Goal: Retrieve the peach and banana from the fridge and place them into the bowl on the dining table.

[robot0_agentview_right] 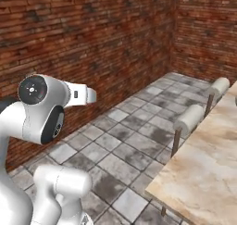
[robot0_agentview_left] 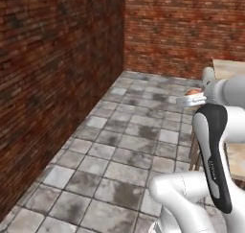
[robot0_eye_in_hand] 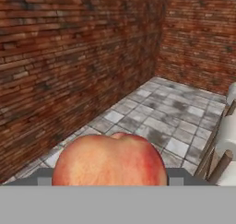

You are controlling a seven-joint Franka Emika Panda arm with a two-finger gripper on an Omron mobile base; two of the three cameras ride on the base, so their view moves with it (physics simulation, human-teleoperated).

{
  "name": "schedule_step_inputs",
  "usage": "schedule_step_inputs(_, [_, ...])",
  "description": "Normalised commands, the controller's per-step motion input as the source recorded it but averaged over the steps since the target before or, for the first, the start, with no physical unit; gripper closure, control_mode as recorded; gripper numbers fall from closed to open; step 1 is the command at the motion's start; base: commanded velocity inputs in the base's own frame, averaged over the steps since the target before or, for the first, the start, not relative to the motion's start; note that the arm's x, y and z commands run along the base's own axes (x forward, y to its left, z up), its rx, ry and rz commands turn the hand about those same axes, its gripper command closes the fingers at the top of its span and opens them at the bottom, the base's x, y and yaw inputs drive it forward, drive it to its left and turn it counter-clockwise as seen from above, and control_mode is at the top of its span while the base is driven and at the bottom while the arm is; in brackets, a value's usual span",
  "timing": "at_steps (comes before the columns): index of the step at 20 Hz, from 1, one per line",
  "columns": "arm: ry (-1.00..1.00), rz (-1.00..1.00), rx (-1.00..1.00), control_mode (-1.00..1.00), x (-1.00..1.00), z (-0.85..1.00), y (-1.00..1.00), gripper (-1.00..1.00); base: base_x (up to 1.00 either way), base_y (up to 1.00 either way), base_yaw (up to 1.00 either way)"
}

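Observation:
The reddish-orange peach (robot0_eye_in_hand: 110, 161) fills the lower middle of the hand view, sitting between my gripper's (robot0_eye_in_hand: 110, 180) two fingers, which are shut on it. From the left base view the peach (robot0_agentview_left: 194, 91) shows as a small orange spot on top of the gripper (robot0_agentview_left: 190, 99), held in the air above the tiled floor, just left of the dining table (robot0_agentview_left: 228, 68). The table's beige marbled top (robot0_agentview_right: 208, 164) runs along the right side of the right base view. The banana, the fridge and the bowl are out of view.
Red brick walls (robot0_agentview_left: 57, 74) close the left and the far side. A grey tiled floor (robot0_agentview_left: 124, 145) lies between them and the table. Two chairs (robot0_agentview_right: 192, 116) with pale round top rails stand along the table's edge.

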Motion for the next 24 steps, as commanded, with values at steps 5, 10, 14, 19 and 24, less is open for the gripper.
schedule_step_inputs(5, [0.0, 0.0, 0.0, 1.0, 0.0, 0.0, 0.0, 1.0, 0.67, 0.42, -0.6])
schedule_step_inputs(10, [0.0, 0.0, 0.0, 1.0, 0.0, 0.0, 0.0, 1.0, 0.9, 0.62, -0.57])
schedule_step_inputs(14, [0.0, 0.0, 0.0, 1.0, 0.0, 0.0, 0.0, 1.0, 1.0, 0.7, -0.55])
schedule_step_inputs(19, [0.0, 0.0, 0.0, 1.0, 0.0, 0.0, 0.0, 1.0, 0.99, 0.59, -0.56])
schedule_step_inputs(24, [0.0, 0.0, 0.0, 1.0, 0.0, 0.0, 0.0, 1.0, 0.87, 0.47, -0.56])
